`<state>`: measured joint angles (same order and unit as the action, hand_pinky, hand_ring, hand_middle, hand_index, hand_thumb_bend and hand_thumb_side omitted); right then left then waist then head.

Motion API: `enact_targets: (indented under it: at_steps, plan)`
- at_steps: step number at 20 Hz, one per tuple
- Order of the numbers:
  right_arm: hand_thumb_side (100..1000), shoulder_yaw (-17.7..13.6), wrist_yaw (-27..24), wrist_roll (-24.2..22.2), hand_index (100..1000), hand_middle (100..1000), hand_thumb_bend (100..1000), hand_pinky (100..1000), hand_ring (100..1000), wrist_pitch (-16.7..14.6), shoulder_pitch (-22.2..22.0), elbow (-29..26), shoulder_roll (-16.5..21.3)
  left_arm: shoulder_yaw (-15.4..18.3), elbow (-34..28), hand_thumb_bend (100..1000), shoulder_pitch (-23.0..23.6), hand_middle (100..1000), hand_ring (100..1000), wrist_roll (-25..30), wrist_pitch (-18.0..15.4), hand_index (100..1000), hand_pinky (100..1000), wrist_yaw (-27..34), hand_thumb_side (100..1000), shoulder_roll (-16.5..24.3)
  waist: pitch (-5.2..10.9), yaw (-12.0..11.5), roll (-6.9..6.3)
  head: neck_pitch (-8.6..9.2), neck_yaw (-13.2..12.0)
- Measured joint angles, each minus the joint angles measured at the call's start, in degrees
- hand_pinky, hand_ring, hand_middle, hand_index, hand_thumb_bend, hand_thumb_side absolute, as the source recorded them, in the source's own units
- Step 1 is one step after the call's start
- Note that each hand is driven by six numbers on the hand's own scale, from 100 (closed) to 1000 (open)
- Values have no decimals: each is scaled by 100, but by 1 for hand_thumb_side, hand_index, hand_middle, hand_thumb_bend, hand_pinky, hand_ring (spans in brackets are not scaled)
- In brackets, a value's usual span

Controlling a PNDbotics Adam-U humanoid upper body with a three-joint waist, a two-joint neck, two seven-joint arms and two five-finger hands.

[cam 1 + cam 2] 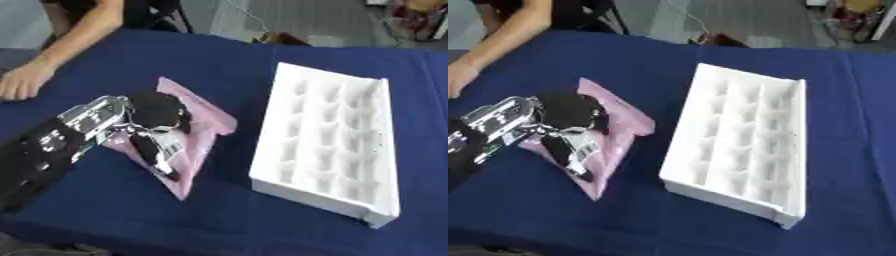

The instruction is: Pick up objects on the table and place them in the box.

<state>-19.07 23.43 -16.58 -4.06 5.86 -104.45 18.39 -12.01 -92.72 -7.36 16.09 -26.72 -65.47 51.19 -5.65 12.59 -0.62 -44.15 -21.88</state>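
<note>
Left eye view shows a table (219, 65) covered in dark blue cloth, and on its right half a long white foam box (328, 145) with rows of small pockets, its open face up and its near corner toward the camera. Well apart from it, to the left, lies a flat pink bag (199, 132), the only loose object in sight. The robot's left hand (153, 122) comes in from the lower left and rests on top of the bag, fingers bent down over it with one dark finger reaching along its near edge; they look curled onto the plastic, though whether the bag is pinched or only pressed cannot be told. The right hand shows in neither view. The step in hand appears to be securing the bag for a lift. A thin, limp bag will likely sag and slide, so the fingers should gather a fold against the thumb before rising, then carry it low to the right and release over the box's pockets, clear of the near wall.
</note>
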Motion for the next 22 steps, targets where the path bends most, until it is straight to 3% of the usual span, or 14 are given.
enact_targets:
  at_steps: [2,4,7,11,13,17,19,22]
  plan:
    - [688,0,0,0,939,805,100,596,689,0,0,0,0,0,0,551,0,504,471,-11,19,640,682,31,386,0,1,0,0,0,0]
    - [687,0,0,0,939,805,100,595,689,0,0,0,0,-1,0,515,0,467,416,-7,44,609,651,51,260,0,1,0,0,0,0]
    - [687,0,0,1,939,805,100,595,689,0,0,0,0,-1,-4,449,-1,439,380,29,86,578,624,99,232,0,9,-3,0,0,0]
    - [686,0,0,1,939,805,100,595,689,1,0,0,0,-2,-20,286,-1,380,313,33,138,520,550,190,190,0,13,-8,1,0,0]
    - [686,0,0,1,939,805,100,595,689,1,0,0,0,-2,-32,118,-1,345,272,8,181,484,482,256,170,0,14,-14,1,0,0]
    - [686,0,0,2,939,805,100,595,689,2,0,0,0,-3,-34,100,0,187,102,-145,312,341,141,416,203,0,14,-20,6,0,0]
    - [687,0,0,2,939,805,100,595,689,2,0,0,0,-13,-43,100,1,100,100,-288,364,244,100,479,219,0,14,-21,12,0,0]
    - [688,0,0,2,939,805,100,595,689,2,0,0,0,-38,-75,100,6,100,100,-496,389,193,100,499,228,0,14,-26,19,0,0]
